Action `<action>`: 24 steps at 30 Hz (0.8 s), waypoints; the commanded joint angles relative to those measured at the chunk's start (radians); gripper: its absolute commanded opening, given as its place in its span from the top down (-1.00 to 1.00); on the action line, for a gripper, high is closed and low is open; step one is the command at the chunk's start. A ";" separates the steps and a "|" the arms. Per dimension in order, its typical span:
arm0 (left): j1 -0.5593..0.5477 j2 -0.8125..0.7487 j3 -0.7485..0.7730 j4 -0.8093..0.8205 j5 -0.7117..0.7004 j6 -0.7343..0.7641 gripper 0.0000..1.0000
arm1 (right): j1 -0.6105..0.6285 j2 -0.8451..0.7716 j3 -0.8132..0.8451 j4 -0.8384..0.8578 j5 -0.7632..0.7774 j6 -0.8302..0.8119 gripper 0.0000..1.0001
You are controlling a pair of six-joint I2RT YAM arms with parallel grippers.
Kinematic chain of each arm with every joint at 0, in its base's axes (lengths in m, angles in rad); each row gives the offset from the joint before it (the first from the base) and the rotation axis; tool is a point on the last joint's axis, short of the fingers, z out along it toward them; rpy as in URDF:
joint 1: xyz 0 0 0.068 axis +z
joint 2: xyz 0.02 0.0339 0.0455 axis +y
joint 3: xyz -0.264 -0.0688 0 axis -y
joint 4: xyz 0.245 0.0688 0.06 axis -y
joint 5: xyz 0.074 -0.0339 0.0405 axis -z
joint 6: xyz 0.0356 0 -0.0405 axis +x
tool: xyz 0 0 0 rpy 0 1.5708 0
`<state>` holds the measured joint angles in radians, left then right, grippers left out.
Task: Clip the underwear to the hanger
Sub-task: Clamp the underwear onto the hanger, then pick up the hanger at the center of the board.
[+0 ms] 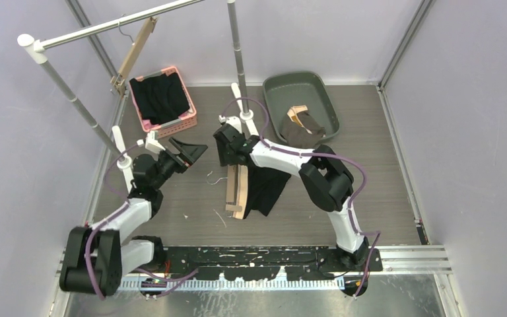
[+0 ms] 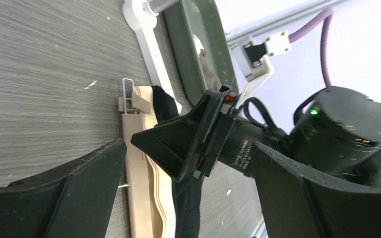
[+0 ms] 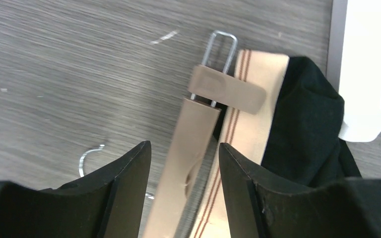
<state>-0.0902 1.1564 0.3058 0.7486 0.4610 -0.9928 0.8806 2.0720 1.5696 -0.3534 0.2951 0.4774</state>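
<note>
The wooden clip hanger [image 1: 237,191] lies flat on the table. The black underwear [image 1: 268,188] lies against its right side, the striped beige waistband [image 3: 250,124] under the hanger's end clip [image 3: 226,89]. My right gripper [image 1: 229,156] hovers over the hanger's far end. In the right wrist view it [image 3: 183,193] is open, its fingers [image 3: 124,191] straddling the hanger bar [image 3: 193,144] with gaps on both sides. My left gripper [image 1: 189,152] is open and empty, just left of the right one. In the left wrist view it [image 2: 188,198] faces the right gripper [image 2: 188,144] and the hanger [image 2: 139,193].
A pink basket [image 1: 169,127] of black garments stands at the back left. A grey bin [image 1: 274,89] at the back right holds clothing. A clothes rack [image 1: 72,99] with a hanging hanger [image 1: 136,49] stands behind; its white foot [image 3: 362,64] lies beside the underwear.
</note>
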 commanded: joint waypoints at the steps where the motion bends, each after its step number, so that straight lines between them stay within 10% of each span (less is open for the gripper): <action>1: 0.004 -0.149 0.054 -0.300 -0.101 0.138 -0.96 | 0.003 0.001 0.029 -0.038 0.052 0.065 -0.18; 24: 0.004 -0.176 0.063 -0.354 -0.129 0.161 -0.96 | 0.009 0.066 0.066 -0.053 0.012 0.089 0.11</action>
<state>-0.0902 0.9768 0.3424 0.3534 0.3351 -0.8471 0.8845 2.1571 1.6009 -0.4194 0.3012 0.5426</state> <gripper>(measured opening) 0.979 0.506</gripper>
